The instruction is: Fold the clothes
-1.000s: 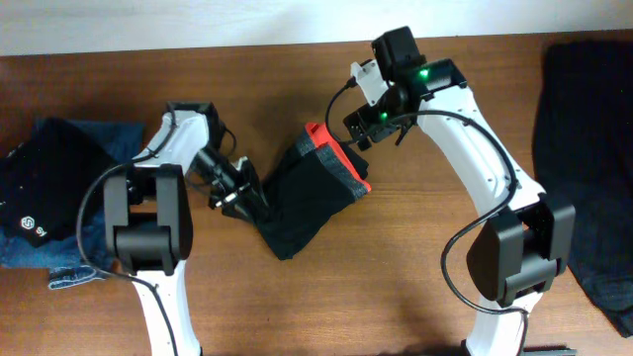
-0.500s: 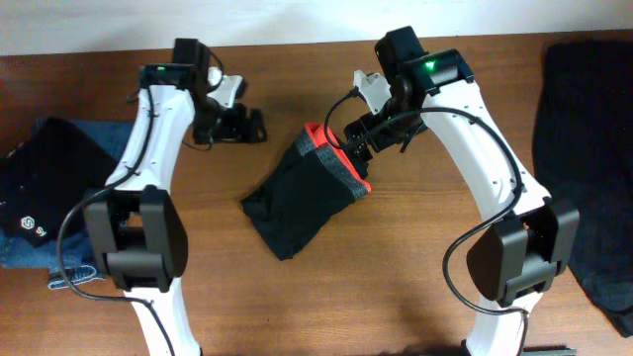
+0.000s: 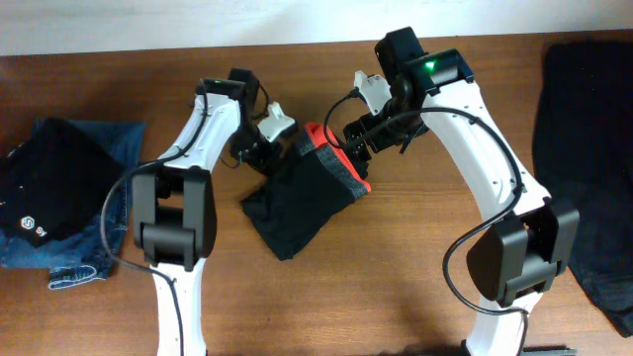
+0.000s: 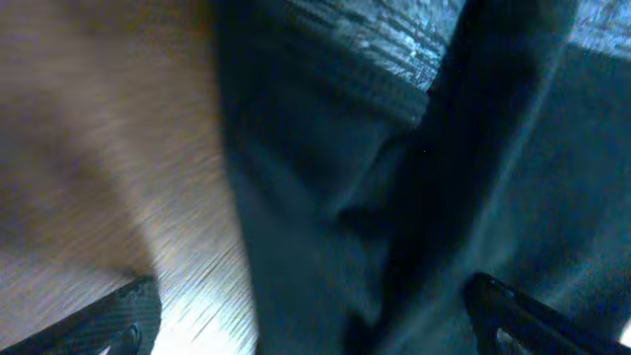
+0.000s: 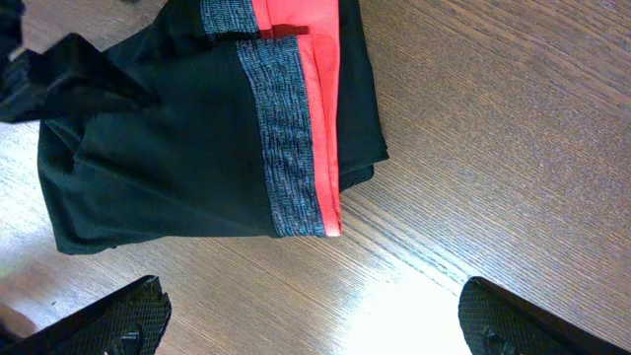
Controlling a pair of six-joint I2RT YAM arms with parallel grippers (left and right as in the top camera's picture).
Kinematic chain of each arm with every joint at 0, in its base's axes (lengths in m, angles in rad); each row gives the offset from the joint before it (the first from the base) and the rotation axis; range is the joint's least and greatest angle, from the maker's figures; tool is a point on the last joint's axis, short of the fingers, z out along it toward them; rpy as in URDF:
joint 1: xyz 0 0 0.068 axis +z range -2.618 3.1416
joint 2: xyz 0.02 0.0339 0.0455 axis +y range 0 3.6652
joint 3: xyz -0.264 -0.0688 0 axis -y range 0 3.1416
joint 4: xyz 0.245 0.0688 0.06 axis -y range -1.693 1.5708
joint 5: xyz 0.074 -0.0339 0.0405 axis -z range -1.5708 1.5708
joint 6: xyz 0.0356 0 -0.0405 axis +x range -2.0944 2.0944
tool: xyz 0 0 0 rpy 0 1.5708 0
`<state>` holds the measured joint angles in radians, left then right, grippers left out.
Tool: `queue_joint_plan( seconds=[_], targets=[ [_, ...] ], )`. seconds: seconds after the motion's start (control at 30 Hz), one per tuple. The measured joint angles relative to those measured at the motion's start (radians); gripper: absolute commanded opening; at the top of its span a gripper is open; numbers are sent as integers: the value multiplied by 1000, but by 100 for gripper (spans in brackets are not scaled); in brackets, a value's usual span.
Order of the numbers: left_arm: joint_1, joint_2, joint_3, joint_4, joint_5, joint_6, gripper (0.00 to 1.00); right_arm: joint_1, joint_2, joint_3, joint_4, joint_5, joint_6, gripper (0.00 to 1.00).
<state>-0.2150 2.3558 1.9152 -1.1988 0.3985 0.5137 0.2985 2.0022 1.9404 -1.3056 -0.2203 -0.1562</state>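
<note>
folded black trousers (image 3: 297,198) lie mid-worktop (image 3: 396,277), red-orange & grey waistband (image 3: 338,160) at the upper-right end, towards the right arm. left pincer (image 3: 265,143) sits at the bundle's upper-left edge; in the left wrist view its fingers are spread wide w/ black cloth filling the gap between them. that view is blurred, so contact can't be told. right pincer (image 3: 358,133) hangs well above the waistband end, also spread wide and gripping nothing; its wrist view shows bare wood between the fingertips and the waistband's stripes running along the fold. blue denim jeans (image 3: 117,148) lie at the far left w/ a black garment (image 3: 54,183) on top. another dark garment (image 3: 584,148) covers the right edge.
</note>
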Motion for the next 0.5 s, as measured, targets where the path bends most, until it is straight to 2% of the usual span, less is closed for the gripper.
queue_joint_plan(
  seconds=[0.2, 0.23, 0.3, 0.33, 0.37, 0.43, 0.5],
  targets=[
    [-11, 17, 6, -84, 101, 33, 99, 0, 0, 0, 0, 0, 0, 99],
    [-16, 18, 6, -93, 111, 37, 97, 0, 0, 0, 0, 0, 0, 99],
    [-29, 22, 6, -110, 123, 43, 85, 0, 0, 0, 0, 0, 0, 99],
    [-36, 24, 5, -118, 127, 50, 83, 0, 0, 0, 0, 0, 0, 99],
    [-43, 28, 5, -126, 129, 55, 77, 0, 0, 0, 0, 0, 0, 99],
    [-56, 35, 5, -140, 135, 69, 56, 0, 0, 0, 0, 0, 0, 99],
    [-65, 42, 4, -144, 137, 77, 30, 0, 0, 0, 0, 0, 0, 99]
  ],
)
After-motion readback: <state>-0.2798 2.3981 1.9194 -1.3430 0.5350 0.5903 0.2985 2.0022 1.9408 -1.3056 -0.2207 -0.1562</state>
